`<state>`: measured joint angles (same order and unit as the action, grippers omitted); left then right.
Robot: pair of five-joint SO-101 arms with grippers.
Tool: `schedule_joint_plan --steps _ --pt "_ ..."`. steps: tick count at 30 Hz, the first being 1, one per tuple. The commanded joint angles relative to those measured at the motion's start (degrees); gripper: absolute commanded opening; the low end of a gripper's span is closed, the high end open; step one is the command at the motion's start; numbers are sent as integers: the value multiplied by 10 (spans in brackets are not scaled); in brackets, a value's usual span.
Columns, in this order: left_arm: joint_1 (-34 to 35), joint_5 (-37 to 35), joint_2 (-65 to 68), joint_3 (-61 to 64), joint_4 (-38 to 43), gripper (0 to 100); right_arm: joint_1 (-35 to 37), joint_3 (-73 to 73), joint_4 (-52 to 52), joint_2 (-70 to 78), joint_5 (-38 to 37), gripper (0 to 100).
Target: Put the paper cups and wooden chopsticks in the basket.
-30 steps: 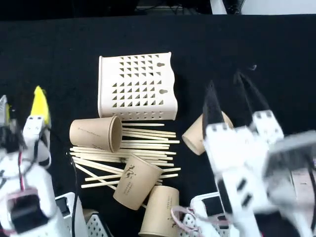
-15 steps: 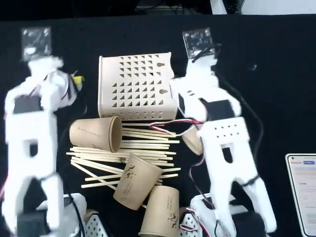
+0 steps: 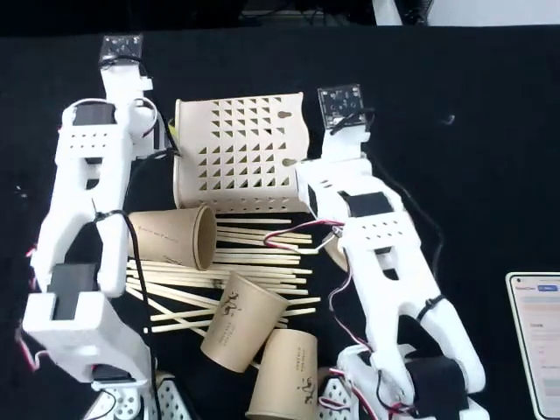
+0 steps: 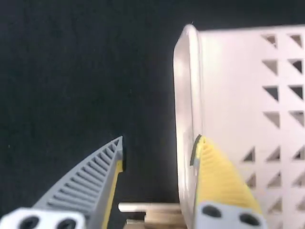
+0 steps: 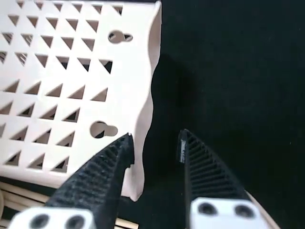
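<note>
Evidently nothing is lying in the basket [image 3: 241, 153]; paper cups [image 3: 171, 236], chopsticks [image 3: 262, 247] are waiting outside. Left tool [image 4: 158, 143], right tool [image 5: 156, 138] are gaping empty.

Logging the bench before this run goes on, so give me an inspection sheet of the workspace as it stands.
Surface: black table, no spills seen.
Job's things: basket lying flat, perforated wall up; four paper cups on their sides and loose chopsticks outside it, one cup partly behind an arm.
Clutter: lit screen at the table's edge.
Grippers: left gripper fingers open at one basket end; right gripper fingers open at the opposite end.
Cables: wires hang above the chopsticks.
Surroundings: white surface and dark cables beyond the table's far edge.
</note>
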<state>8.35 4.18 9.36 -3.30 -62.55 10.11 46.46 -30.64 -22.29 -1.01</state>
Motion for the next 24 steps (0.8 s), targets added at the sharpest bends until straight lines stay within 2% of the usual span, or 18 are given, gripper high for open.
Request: schedule_joint_plan --steps 1,8,11,20,24 --pt "36 0 35 -13 -6 243 -2 -3 11 -3 -8 170" --pt "104 -1 37 -17 18 242 -2 -3 11 -3 -8 170" --pt "109 -4 28 -54 -18 242 -2 -3 11 -3 -7 170" --pt "21 -6 -20 -198 -215 243 -2 -3 11 -3 -8 170" --pt "-17 -6 -4 -182 -207 243 -2 -2 10 -2 -8 170"
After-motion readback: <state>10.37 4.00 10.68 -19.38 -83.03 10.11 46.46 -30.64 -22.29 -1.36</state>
